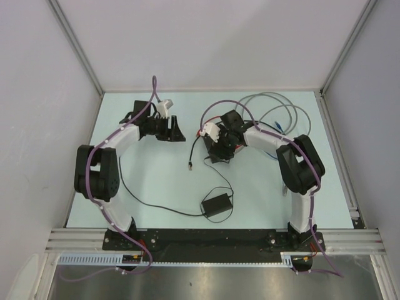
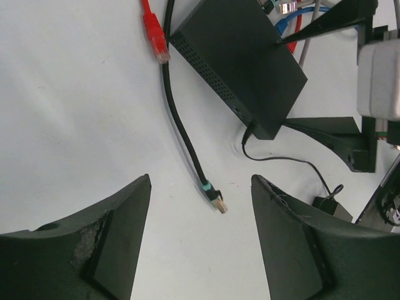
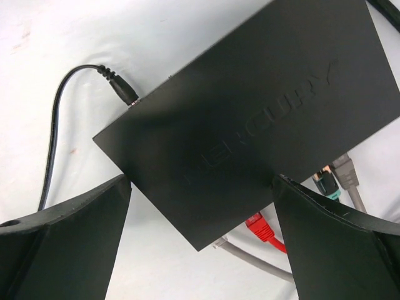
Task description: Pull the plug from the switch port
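Observation:
The switch (image 3: 250, 106), a flat matte-black box, lies on the table under my right gripper (image 3: 203, 181). That gripper is open, one finger on each side of the switch's near corner, and it grips nothing. Red (image 3: 262, 228), grey (image 3: 347, 172) and teal-collared (image 3: 325, 184) plugs crowd the switch's port edge. Whether they are seated in the ports cannot be told. A black cable ends in a loose plug (image 2: 215, 199) on the bare table, clear of the switch (image 2: 240, 62). My left gripper (image 2: 201, 181) hovers open just short of that loose plug (image 1: 190, 165).
A small black power adapter (image 1: 217, 205) sits near the front, and its thin cord runs into the switch's side (image 3: 122, 90). A loose red plug (image 2: 156, 37) lies left of the switch. Grey cable loops (image 1: 275, 109) fill the back right. Walls enclose three sides.

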Robot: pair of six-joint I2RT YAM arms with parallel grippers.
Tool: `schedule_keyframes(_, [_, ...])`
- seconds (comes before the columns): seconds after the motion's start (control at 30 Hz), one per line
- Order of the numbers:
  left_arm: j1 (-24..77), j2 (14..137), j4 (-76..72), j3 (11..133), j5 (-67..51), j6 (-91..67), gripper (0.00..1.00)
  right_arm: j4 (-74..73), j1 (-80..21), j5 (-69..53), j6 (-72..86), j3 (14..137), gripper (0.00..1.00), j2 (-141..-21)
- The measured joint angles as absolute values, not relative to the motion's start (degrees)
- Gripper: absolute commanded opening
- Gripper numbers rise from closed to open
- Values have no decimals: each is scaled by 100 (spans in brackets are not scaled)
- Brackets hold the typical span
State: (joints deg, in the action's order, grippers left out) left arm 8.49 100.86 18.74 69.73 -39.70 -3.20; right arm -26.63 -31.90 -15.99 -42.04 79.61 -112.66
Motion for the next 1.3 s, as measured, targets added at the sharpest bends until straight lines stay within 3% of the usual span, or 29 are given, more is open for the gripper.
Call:
schedule_keyframes(0.33, [845, 10261, 1712, 7155, -4125, -615, 71, -1881, -3026, -1002, -3446, 8396, 100, -11758])
schedule_keyframes(0.6, [851, 10820, 1806, 8237, -4372, -915, 70, -2497, -2829, -1256, -2624, 9124, 99, -11784])
schedule_keyframes(0.67, [899, 10833, 1804, 8503, -4285, -1037, 70, -2580, -2655, -1455, -1905, 9583, 88, -11784])
schedule_keyframes(0.7, [930, 10831, 1761, 8639, -4239, -1120, 70, -2571, -2523, -1603, -1551, 9832, 66, -11784])
schedule_keyframes(0.77, [1013, 10833, 1640, 8820, -4211, -1240, 70, -2475, -2196, -1852, -873, 10256, 44, -11784])
schedule_keyframes(0.8, [1070, 10851, 1573, 8908, -4219, -1321, 69, -2453, -2051, -1955, -655, 10401, 21, -11784])
schedule_keyframes(0.9, [1219, 11111, 1417, 9365, -4276, -1522, 70, -2359, -1612, -2222, -73, 10700, 1, -11810])
schedule_keyframes(1.3, [1319, 12204, 1424, 9404, -4532, -1542, 72, -2349, -2005, -2842, 458, 10191, 0, -12401])
